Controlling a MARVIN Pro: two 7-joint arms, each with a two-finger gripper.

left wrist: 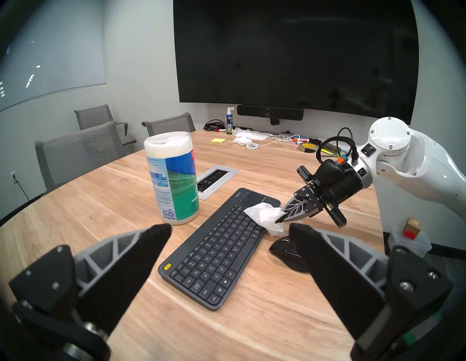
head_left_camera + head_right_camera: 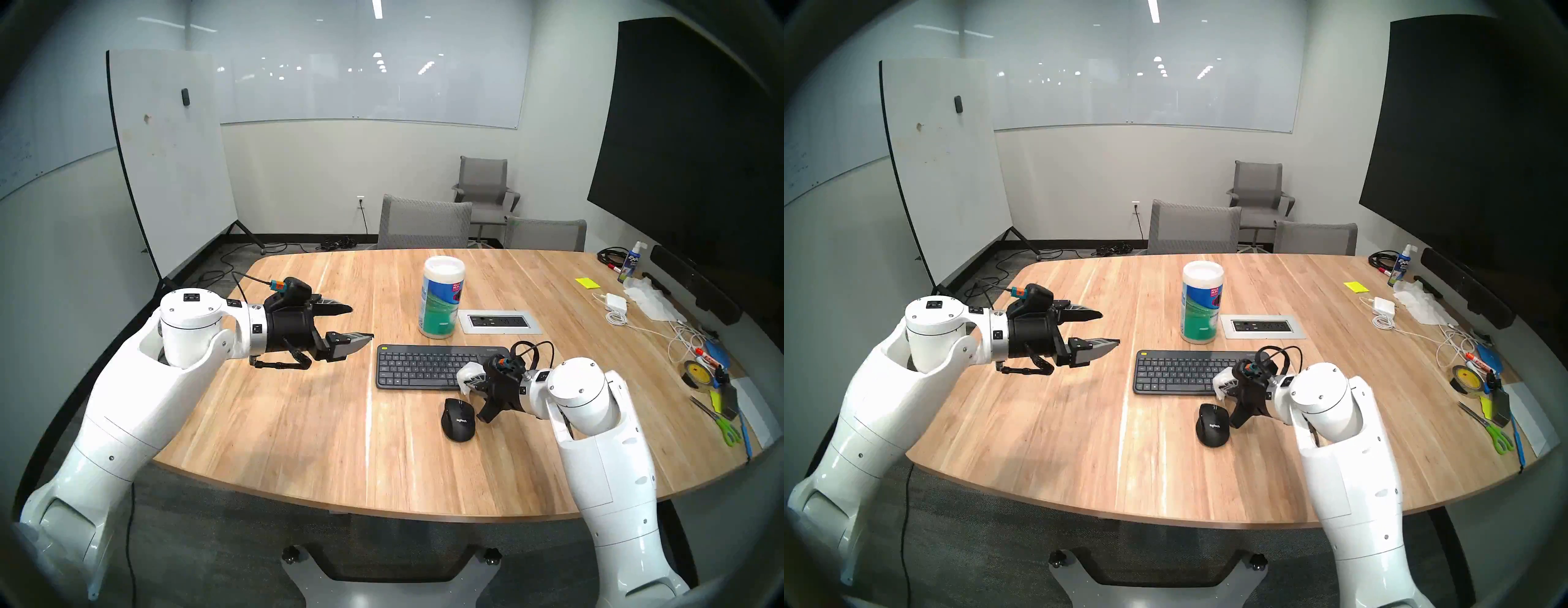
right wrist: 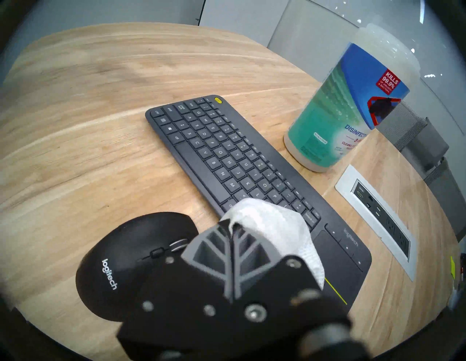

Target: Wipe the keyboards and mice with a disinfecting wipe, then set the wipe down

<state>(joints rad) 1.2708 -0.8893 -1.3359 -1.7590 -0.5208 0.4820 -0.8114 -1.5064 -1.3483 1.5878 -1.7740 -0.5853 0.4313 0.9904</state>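
A slim black keyboard [image 2: 424, 366] [image 2: 1178, 371] [image 1: 216, 249] [image 3: 227, 156] with a yellow corner button lies on the wooden table. In front of its right end sits a black rounded mouse [image 2: 457, 419] [image 2: 1211, 424] [image 1: 287, 252] [image 3: 131, 262]. My right gripper [image 2: 470, 382] [image 2: 1223, 384] [image 1: 281, 218] [image 3: 230, 223] is shut on a crumpled white wipe [image 2: 466, 375] [image 2: 1221, 378] [image 1: 264, 216] [image 3: 272, 227], which rests on the keys beside the touchpad. My left gripper [image 2: 360, 322] [image 2: 1108, 327] [image 1: 229, 229] hovers open over the table, left of the keyboard, holding nothing.
A tall wipe canister [image 2: 441, 297] [image 2: 1200, 301] [image 1: 171, 176] [image 3: 350, 106] stands just behind the keyboard, beside a power outlet panel [image 2: 498, 321] [image 3: 378, 216]. Cables, tape, scissors, a spray bottle [image 2: 630, 261] and tissue [image 2: 649, 297] clutter the table's right side. Grey chairs [image 2: 424, 223] stand at the far edge.
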